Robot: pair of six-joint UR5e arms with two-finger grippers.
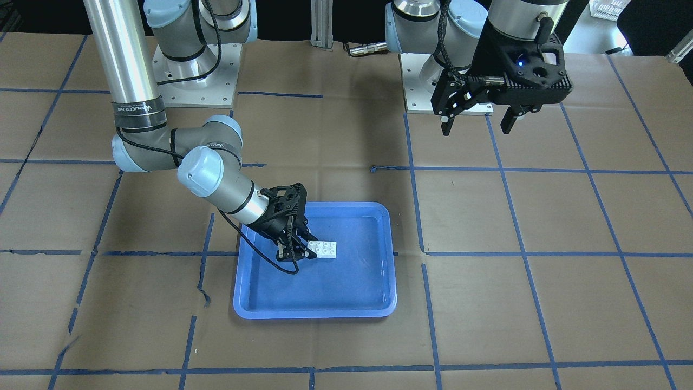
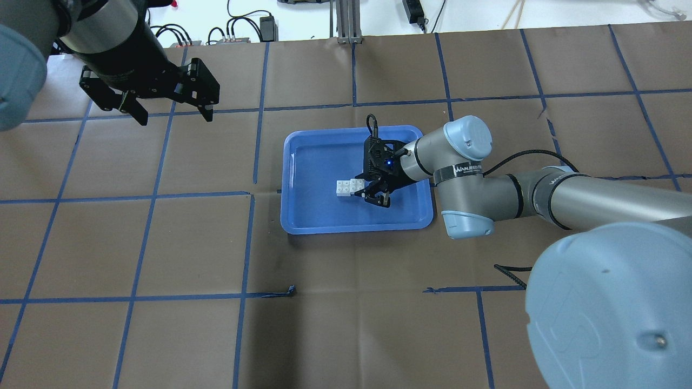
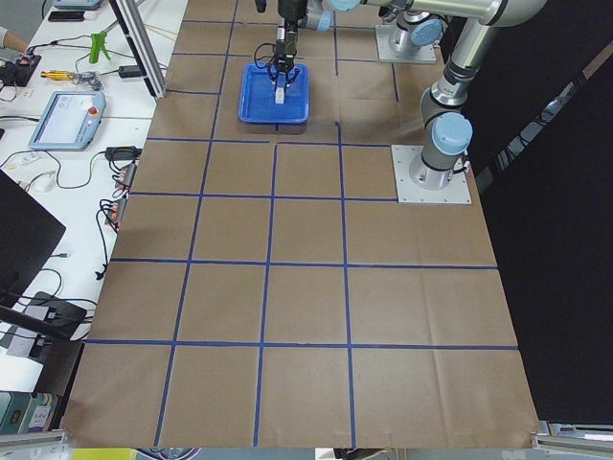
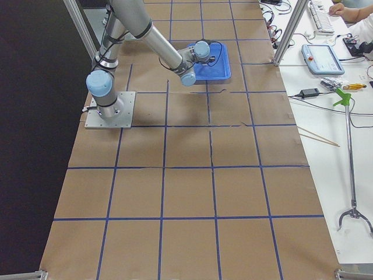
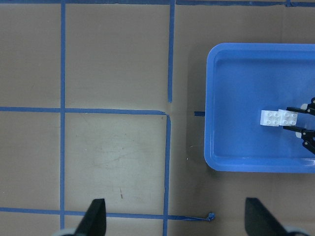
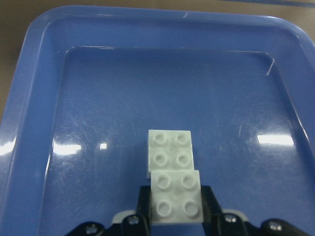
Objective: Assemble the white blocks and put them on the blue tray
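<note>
The two white blocks (image 6: 170, 150) are joined in a short row on the floor of the blue tray (image 6: 29, 123). The nearer one sits level and butts against the other's edge. They also show in the front view (image 1: 325, 249), the overhead view (image 2: 346, 187) and the left wrist view (image 5: 275, 117). My right gripper (image 6: 175, 209) reaches low into the tray (image 2: 303, 227), its fingers (image 6: 142, 201) pressed on both sides of the nearer block. My left gripper (image 2: 174, 117) hangs open and empty high above the table, far from the tray (image 1: 314, 313).
Brown paper with a blue tape grid covers the table (image 2: 162, 243). The tray stands near its middle. The arm bases (image 1: 197, 70) are bolted at the robot's edge. Operators' desks with tools (image 3: 67, 115) lie beyond the far table edge.
</note>
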